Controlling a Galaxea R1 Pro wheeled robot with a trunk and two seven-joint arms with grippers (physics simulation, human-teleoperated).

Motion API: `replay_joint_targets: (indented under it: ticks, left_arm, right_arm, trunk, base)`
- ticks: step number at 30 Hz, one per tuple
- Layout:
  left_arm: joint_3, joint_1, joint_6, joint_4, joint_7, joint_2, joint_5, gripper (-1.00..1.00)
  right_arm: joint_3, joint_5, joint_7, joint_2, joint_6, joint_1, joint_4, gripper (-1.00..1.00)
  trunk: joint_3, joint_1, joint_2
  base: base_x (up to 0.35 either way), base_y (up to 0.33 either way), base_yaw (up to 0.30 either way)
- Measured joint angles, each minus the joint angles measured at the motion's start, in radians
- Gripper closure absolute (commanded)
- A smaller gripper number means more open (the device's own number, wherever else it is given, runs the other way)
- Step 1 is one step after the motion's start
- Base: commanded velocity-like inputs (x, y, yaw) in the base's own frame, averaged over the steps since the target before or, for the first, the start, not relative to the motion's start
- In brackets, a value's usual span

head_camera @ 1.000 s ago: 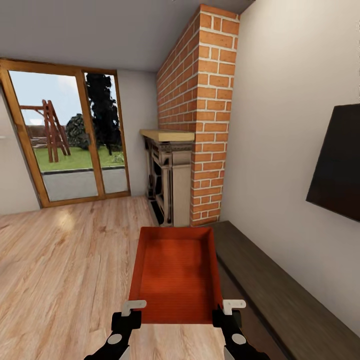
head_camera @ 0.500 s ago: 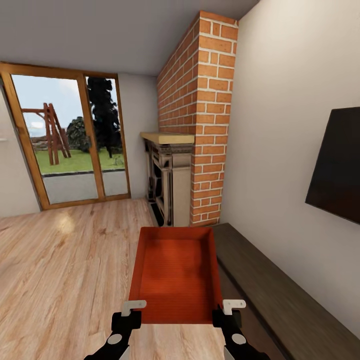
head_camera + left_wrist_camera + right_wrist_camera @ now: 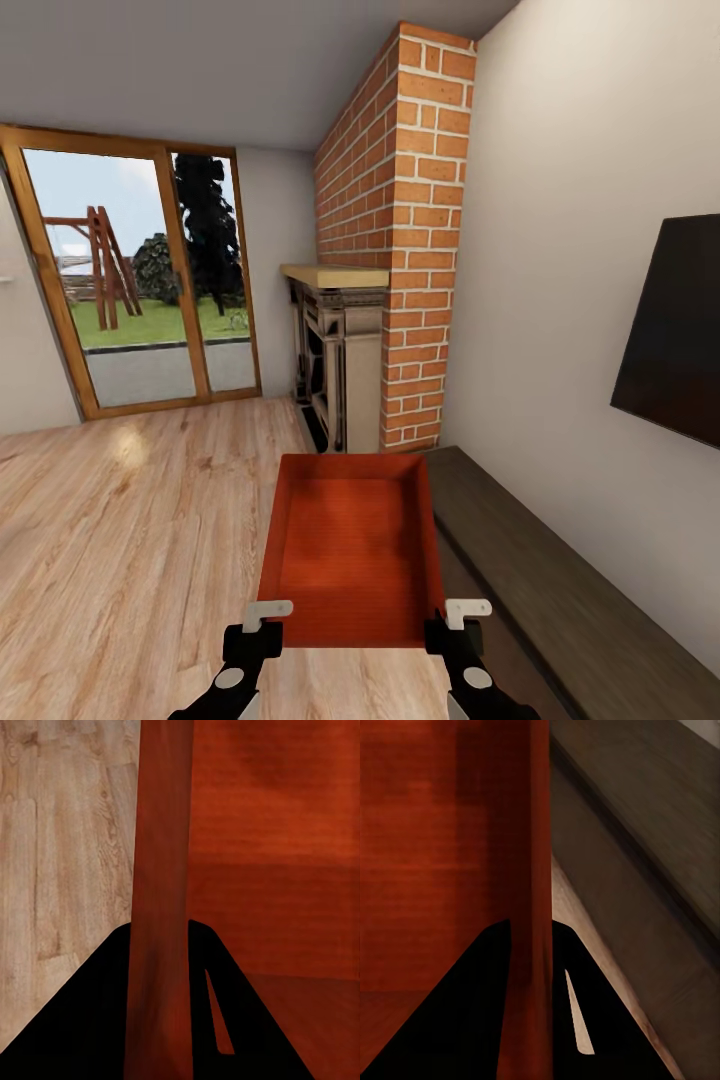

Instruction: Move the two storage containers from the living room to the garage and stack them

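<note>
One orange-red storage container (image 3: 350, 545), open-topped and empty, hangs level in front of me above the light wood-plank floor (image 3: 130, 540) of the living room. My left gripper (image 3: 262, 625) is shut on its left wall near the near corner. In the left wrist view the wall (image 3: 161, 870) runs between the dark fingers of that gripper (image 3: 159, 934). My right gripper (image 3: 455, 622) is shut on the right wall, and the right wrist view shows this wall (image 3: 529, 832) pinched in the gripper (image 3: 531, 930). The garage is out of view.
A brick fireplace (image 3: 400, 250) with a wooden mantel stands just beyond the container. A low dark bench (image 3: 560, 580) runs along the right wall under a black TV (image 3: 675, 330). A wood-framed glass patio door (image 3: 140, 290) is at the far left.
The whole view shifted slightly between the oldest frame and half a second ago, so the camera moved. Both grippers keep the same hold on the container.
</note>
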Motion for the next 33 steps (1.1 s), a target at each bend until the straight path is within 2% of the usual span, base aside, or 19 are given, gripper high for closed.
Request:
replay_joint_targets:
  ticks: [11, 33]
  left_arm:
    - [-0.004, 0.000, 0.000, 0.000, -0.001, 0.001, 0.000, 1.00]
    - [-0.003, 0.000, 0.000, -0.001, 0.000, 0.001, 0.000, 1.00]
  right_arm:
    - [-0.002, -0.002, 0.000, 0.001, -0.008, 0.000, 0.007, 1.00]
    - [-0.002, -0.003, 0.000, 0.001, -0.008, -0.001, 0.008, 1.00]
  trunk:
    - [0.000, 0.000, 0.000]
    - [0.012, 0.000, 0.000]
  base:
    - [0.000, 0.000, 0.025]
    - [0.000, 0.000, 0.278]
